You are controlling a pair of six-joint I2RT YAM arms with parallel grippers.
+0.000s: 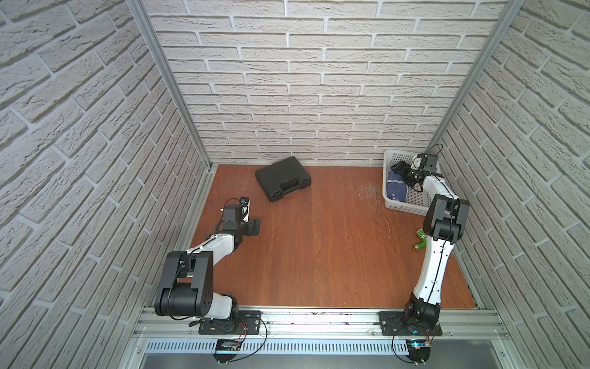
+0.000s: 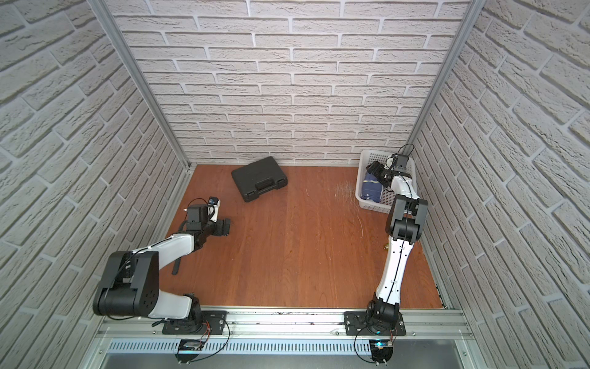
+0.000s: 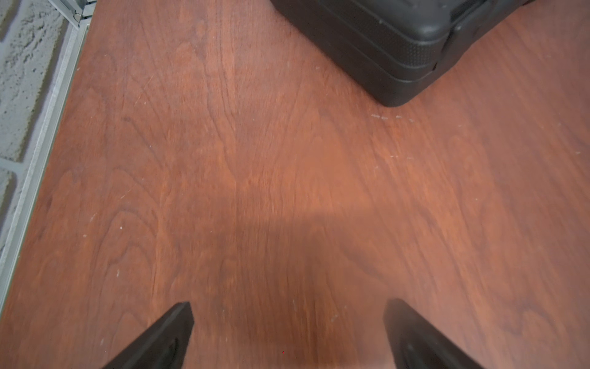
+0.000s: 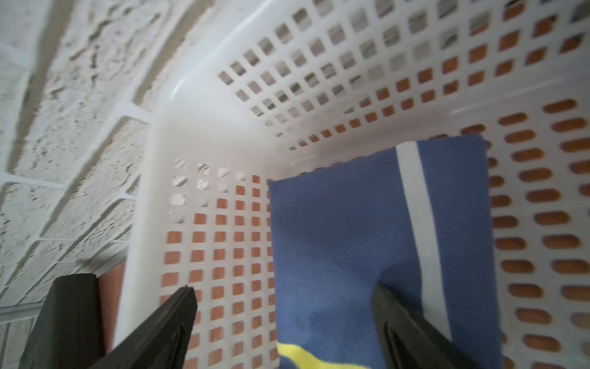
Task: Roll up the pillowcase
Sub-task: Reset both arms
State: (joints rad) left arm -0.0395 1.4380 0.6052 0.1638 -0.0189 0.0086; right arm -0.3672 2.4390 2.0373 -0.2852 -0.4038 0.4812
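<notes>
A: While the left pincer (image 1: 253, 227) hangs spread and empty over the bare surface (image 1: 319, 255) at centre left of the frame, nothing's being rolled. Which step are we on?

B: Fetch. Left to right in both top views: left pincer, black case (image 1: 282, 179) at upper centre, white basket (image 1: 403, 208) in the upper right corner. The pillowcase (image 1: 396, 189) lies folded inside that basket, along its left side.

A: Right pincer?

B: The right pincer (image 4: 283, 287) is down in the basket, jaws spread, nothing pinched. Wrist view: one finger is off the cloth's edge over the basket mesh, the other over the blue fabric beside the white stripe. Contact: can't tell.

A: Next?

B: My read: close on that edge, catch all the layers, lift clear of the basket, carry to open surface mid-frame, spread flat. Rolling likely needs both pincers along one edge, so the left has to come across.

A: Risk?

B: A shallow grab peels off one layer. The cloth could also snag the rim.
</notes>
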